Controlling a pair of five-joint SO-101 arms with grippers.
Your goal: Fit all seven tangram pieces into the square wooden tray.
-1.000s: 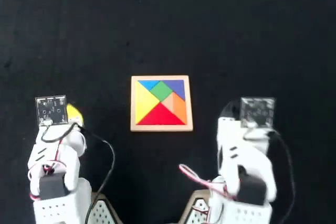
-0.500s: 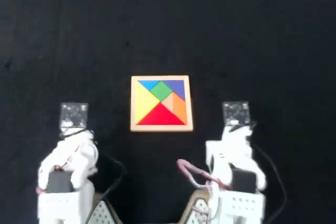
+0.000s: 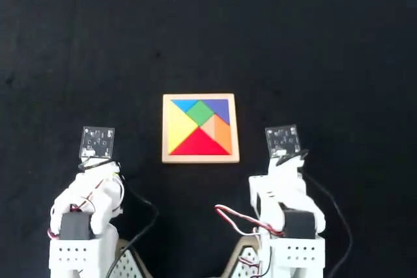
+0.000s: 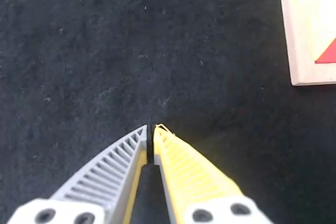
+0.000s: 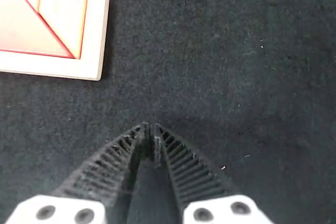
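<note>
Seven coloured pieces lie inside the square wooden tray (image 3: 201, 159) and fill it from rim to rim. They are a large yellow triangle (image 3: 176, 128), a large red triangle (image 3: 199, 144), a light blue triangle (image 3: 184, 104), a green square (image 3: 201, 114), a darker blue piece (image 3: 222, 108) in one far corner, an orange parallelogram (image 3: 224, 135), and a small peach triangle (image 3: 209, 126) between the green and the orange. The seams between them are tight and straight.

The left hand (image 4: 152, 128) is closed and empty, its grey and yellow fingers pressed tip to tip above the black table (image 3: 326, 63). One near corner of the tray lies ahead of this hand and off to its right, well apart from the tips, with a sliver of red inside the pale rim. Bare cloth spreads ahead of it and to its left.

The right hand (image 5: 150, 126) is closed too, its black fingers meeting at the tips and holding nothing. The tray's other near corner lies ahead of it and to its left, apart from the tips. Bare cloth runs ahead of it and to its right.

From above, the tray sits between the left arm (image 3: 88, 193) and the right arm (image 3: 287, 193), with a strip of bare cloth on each side. Wide open cloth lies beyond the tray up to the table's far edge.
</note>
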